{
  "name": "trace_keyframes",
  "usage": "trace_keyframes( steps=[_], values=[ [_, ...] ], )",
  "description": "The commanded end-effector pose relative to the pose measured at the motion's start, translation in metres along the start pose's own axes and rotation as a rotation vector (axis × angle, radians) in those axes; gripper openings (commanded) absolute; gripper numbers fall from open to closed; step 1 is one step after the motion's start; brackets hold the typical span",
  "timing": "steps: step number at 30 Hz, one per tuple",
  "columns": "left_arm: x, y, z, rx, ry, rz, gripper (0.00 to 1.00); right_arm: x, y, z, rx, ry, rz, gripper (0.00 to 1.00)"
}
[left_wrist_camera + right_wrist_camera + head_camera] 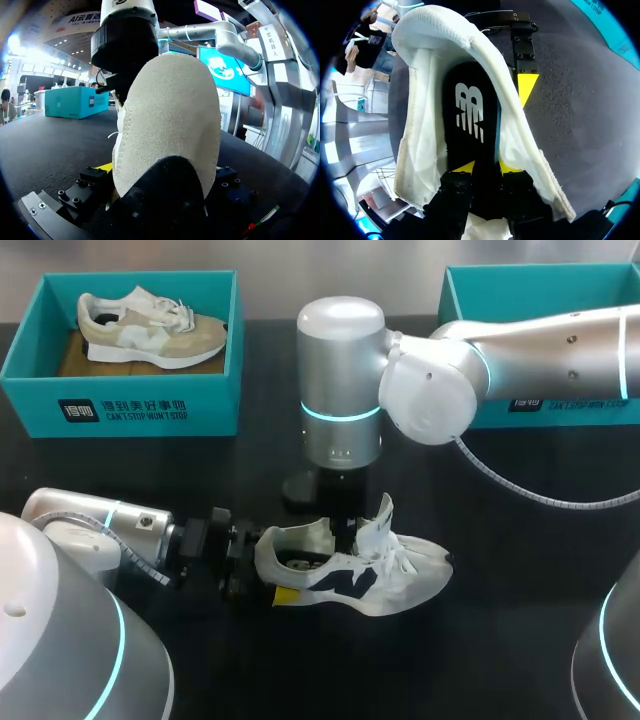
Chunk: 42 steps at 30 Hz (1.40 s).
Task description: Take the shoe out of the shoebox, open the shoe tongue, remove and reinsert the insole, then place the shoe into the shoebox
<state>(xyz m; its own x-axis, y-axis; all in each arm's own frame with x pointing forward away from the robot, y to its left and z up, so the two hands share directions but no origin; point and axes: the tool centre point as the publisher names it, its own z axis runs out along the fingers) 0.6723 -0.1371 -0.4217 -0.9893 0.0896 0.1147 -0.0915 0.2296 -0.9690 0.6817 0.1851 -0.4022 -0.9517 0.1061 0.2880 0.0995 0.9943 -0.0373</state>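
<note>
Watching the head view, I see the white shoe (400, 575) resting on its sole near the middle of the table (520, 650), heel left, toe right. My left gripper (265, 575) clamps the heel from both sides. My right gripper (485, 170), coming in from the right, hangs over the shoe's mouth and pinches the black insole (470, 110). Bare tabletop lies right of the toe and on its near side. The teal shoebox (120, 410), holding a beige shoe (150, 330), sits far left, well apart; a second teal box (545, 405) sits far right.
</note>
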Motion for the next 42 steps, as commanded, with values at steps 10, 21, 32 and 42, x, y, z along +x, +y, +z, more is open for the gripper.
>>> trace_keyframes(
  steps=[10,21,32,42],
  values=[
    [-0.001,0.001,0.002,-0.002,0.004,0.0,0.0,0.005,0.006,0.018,-0.011,0.022,0.001,0.24],
    [-0.001,0.001,0.002,-0.002,0.004,0.0,0.0,0.01,0.006,0.024,-0.023,0.042,-0.007,0.12],
    [-0.001,0.001,0.002,-0.002,0.004,0.0,0.0,0.015,0.011,0.021,-0.035,0.02,-0.032,0.0],
    [-0.001,0.001,0.002,-0.002,0.004,0.0,0.0,0.026,0.009,0.001,-0.127,-0.099,-0.059,0.0]
  ],
)
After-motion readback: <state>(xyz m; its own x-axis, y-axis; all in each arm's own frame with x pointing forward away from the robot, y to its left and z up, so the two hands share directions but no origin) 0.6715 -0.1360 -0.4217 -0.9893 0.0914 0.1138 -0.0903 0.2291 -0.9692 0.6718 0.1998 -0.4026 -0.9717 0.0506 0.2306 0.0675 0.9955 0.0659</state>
